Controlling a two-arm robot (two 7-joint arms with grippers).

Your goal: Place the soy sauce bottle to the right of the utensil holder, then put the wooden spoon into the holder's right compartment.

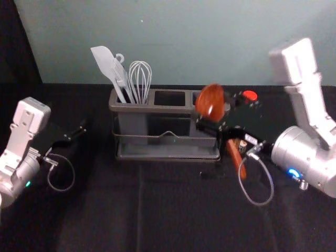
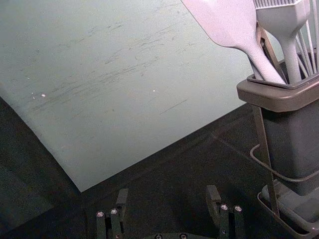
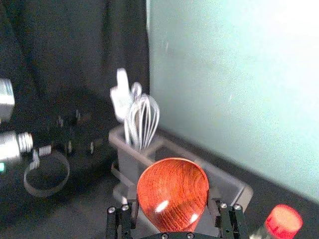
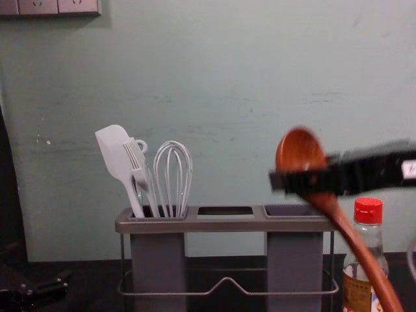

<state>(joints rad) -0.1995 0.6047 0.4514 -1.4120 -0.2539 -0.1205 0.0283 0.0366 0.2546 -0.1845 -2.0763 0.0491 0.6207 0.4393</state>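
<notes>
Wooden spoon [image 4: 303, 153] is right up front, bowl up, handle slanting down across the soy sauce bottle [image 4: 349, 270]; right gripper [image 1: 218, 116] has it pinched near the bowl, by the utensil holder's [image 4: 221, 225] right end; bottle's just right of the holder, red plastic cap, clear body, label [image 4: 356, 294] unreadable and cut off; tag [image 4: 409, 169] on the gripper's cropped too; left gripper [image 1: 81, 129] sits left of the holder, fingers wide apart, nothing held; whisk's [image 4: 173, 179] all looped wires.

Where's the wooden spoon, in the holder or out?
Out. The right gripper holds the spoon up, its handle slanting down outside the holder.
</notes>
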